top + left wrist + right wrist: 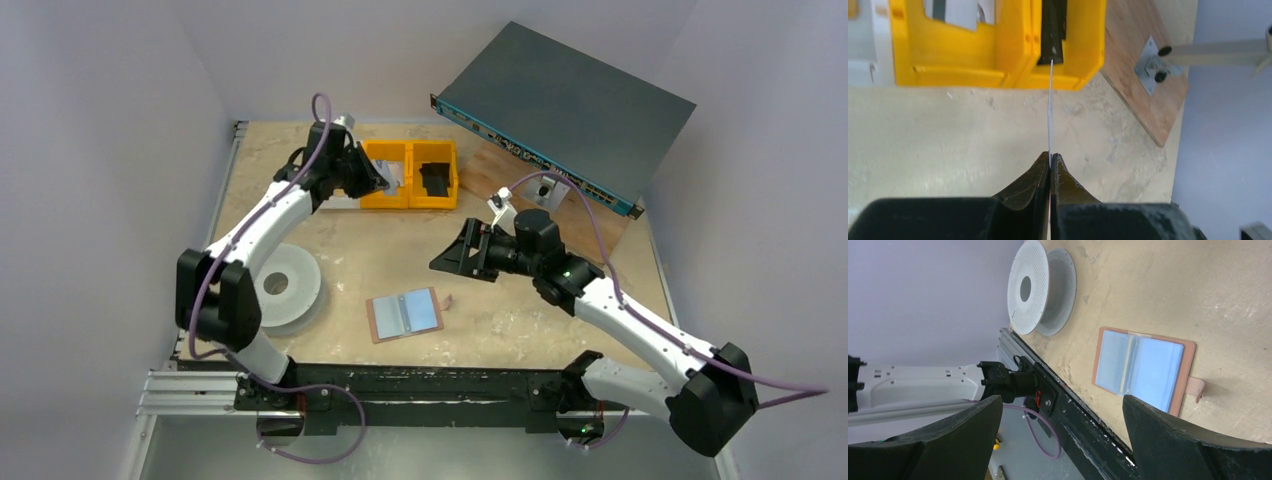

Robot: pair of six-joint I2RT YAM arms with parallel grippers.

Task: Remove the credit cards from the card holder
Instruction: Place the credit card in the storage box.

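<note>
The card holder (405, 314) lies open and flat on the table near the front, its pale blue inner faces up and its snap tab to the right. It also shows in the right wrist view (1143, 370). My left gripper (1050, 158) is shut on a thin pale credit card (1050, 110), seen edge-on, and holds it above the table in front of the yellow bins (998, 55). In the top view this gripper (383, 180) is at the left bin. My right gripper (1062, 400) is open and empty, up off the table behind and to the right of the card holder (447, 248).
The left yellow bin holds pale cards (958, 12); the right one holds a black flat piece (1053, 30). A white spool (285, 285) lies at the front left. A grey equipment box (565, 110) is held up above a wooden board (520, 170) at the back right.
</note>
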